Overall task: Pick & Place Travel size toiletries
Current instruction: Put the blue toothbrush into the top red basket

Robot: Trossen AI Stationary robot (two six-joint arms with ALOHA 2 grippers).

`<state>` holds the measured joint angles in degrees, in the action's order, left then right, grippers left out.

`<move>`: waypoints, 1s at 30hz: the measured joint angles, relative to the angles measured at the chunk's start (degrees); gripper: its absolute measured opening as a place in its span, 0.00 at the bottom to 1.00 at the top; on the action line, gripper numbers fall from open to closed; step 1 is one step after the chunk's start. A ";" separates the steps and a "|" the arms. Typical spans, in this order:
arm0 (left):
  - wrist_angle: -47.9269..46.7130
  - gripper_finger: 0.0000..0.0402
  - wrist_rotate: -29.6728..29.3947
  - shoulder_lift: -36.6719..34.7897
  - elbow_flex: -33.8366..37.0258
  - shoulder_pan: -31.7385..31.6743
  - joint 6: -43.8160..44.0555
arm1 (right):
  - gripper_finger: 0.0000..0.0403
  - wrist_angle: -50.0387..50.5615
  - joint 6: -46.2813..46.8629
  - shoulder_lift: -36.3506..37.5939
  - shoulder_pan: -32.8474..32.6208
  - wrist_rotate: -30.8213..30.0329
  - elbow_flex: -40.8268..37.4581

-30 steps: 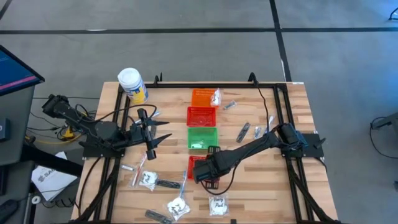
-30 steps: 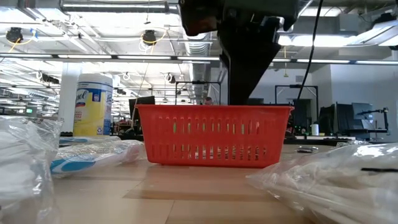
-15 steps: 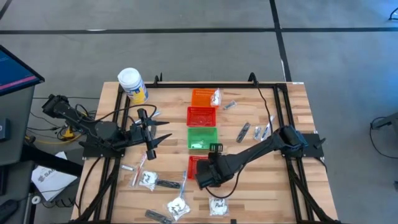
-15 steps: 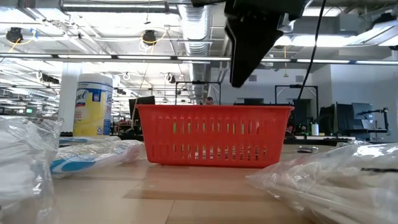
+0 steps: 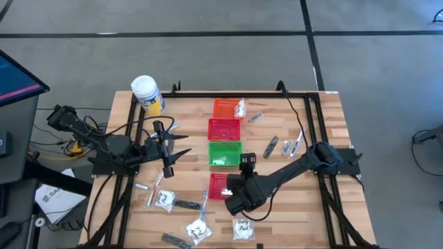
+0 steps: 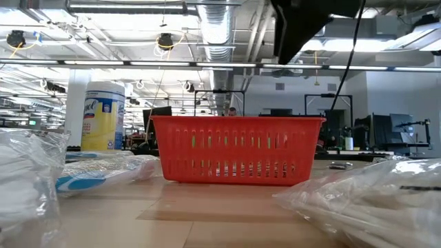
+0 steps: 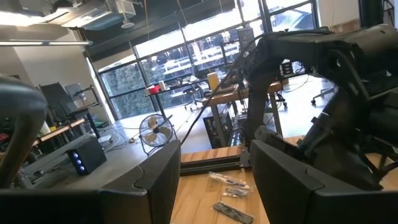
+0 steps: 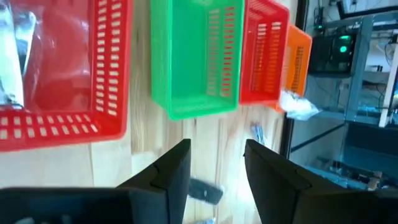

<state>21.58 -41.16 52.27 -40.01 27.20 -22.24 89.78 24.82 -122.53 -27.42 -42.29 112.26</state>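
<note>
Wooden slatted table (image 5: 325,207) carries four mesh baskets in a row and roughly a dozen travel toiletries scattered from 3 to 9 o'clock, one clear sachet (image 5: 242,227) just beyond the empty, spread right gripper (image 5: 234,205), while the left gripper (image 5: 178,146) waits spread at 9 o'clock

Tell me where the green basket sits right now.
In the high view the green basket sits mid-table, third in the line of four baskets, between the red basket on its far side and the front red basket beside the right hand.
</note>
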 joint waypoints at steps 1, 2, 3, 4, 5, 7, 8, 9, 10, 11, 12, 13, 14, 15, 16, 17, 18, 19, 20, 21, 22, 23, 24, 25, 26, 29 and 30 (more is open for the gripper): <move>0.00 0.46 0.01 0.00 0.00 -0.02 0.00 | 0.35 0.26 0.20 0.59 -0.07 0.10 -0.21; 0.05 0.46 0.01 0.00 0.00 -0.02 0.00 | 0.35 0.26 0.66 1.26 -0.31 -0.06 -0.09; 0.04 0.46 0.01 0.00 0.00 0.00 0.00 | 0.35 0.32 1.44 1.83 -0.30 -0.29 0.15; 0.04 0.46 0.01 0.00 0.00 -0.02 0.00 | 0.35 0.34 2.58 2.42 -0.22 -0.47 0.19; 0.04 0.46 -0.01 0.00 0.00 0.00 0.00 | 0.35 0.27 3.33 2.86 -0.34 -0.37 0.04; 0.07 0.46 -0.01 0.00 0.00 -0.01 0.00 | 0.35 0.01 2.92 3.53 -0.83 0.25 -0.03; 0.07 0.46 -0.01 0.00 0.00 0.00 0.00 | 0.35 0.05 2.38 4.17 -1.28 0.08 -0.03; 0.07 0.46 -0.01 0.00 0.00 -0.02 0.00 | 0.35 0.28 1.98 4.99 -1.84 -0.17 -0.03; 0.09 0.46 -0.01 0.00 0.00 -0.01 0.00 | 0.35 0.38 1.51 5.79 -2.52 -0.39 -0.03; 0.09 0.46 -0.03 0.00 0.00 -0.02 0.00 | 0.35 0.21 1.20 6.56 -3.11 -0.43 -0.03; 0.09 0.46 -0.03 0.00 0.00 0.00 0.00 | 0.35 0.19 1.07 7.27 -3.64 -0.43 -0.03; 0.09 0.46 -0.03 0.00 0.00 0.00 0.00 | 0.35 0.19 1.38 7.90 -4.12 -0.38 -0.03; 0.11 0.46 -0.05 0.00 0.00 0.00 0.00 | 0.35 0.19 1.93 8.57 -4.54 -0.32 -0.03; 0.09 0.46 -0.11 0.00 0.00 0.00 0.02 | 0.35 0.20 2.51 9.40 -4.90 -0.34 -0.03; 0.09 0.46 -0.19 0.00 0.00 -0.02 0.00 | 0.35 0.21 3.02 10.31 -5.28 -0.39 -0.03; 0.10 0.46 -0.19 0.00 0.00 -0.02 0.00 | 0.35 0.22 3.43 11.20 -5.51 -0.47 -0.03; 0.11 0.46 -0.19 0.00 0.00 -0.02 0.00 | 0.35 0.26 3.85 11.89 -5.80 -0.69 -0.03; 0.09 0.46 -0.19 0.00 0.00 -0.01 0.00 | 0.35 0.27 4.43 12.35 -6.16 -0.89 -0.01; 0.09 0.46 -0.19 0.00 0.00 0.00 0.02 | 0.35 0.23 4.93 12.66 -6.47 -0.95 -0.01; 0.11 0.46 -0.19 0.00 0.00 -0.01 0.01 | 0.35 0.21 5.08 12.88 -6.82 -0.97 -0.03; 0.10 0.46 -0.19 0.00 0.00 -0.02 0.02 | 0.35 0.21 5.22 13.07 -7.18 -0.99 -0.03; 0.09 0.46 -0.19 0.00 0.00 -0.02 0.02 | 0.35 0.21 5.39 13.22 -7.49 -1.14 -0.03; 0.11 0.46 -0.19 0.00 0.00 -0.02 0.02 | 0.35 0.23 5.61 13.30 -7.71 -1.36 -0.03; 0.11 0.46 -0.19 0.00 0.00 -0.02 0.02 | 0.35 0.23 5.81 13.30 -7.92 -1.51 -0.03; 0.09 0.46 -0.19 0.00 0.00 -0.01 0.01 | 0.35 0.21 6.01 13.25 -8.05 -1.56 -0.03; 0.11 0.46 -0.17 0.00 0.00 -0.02 0.02 | 0.35 0.06 6.36 13.08 -8.26 -1.97 -0.74; 0.11 0.46 -0.18 0.00 0.00 -0.02 0.02 | 0.35 0.06 7.03 13.08 -8.31 -2.17 -1.76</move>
<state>21.69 -41.34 52.27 -40.01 27.18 -22.22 89.84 31.85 -109.45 -35.73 -44.46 110.50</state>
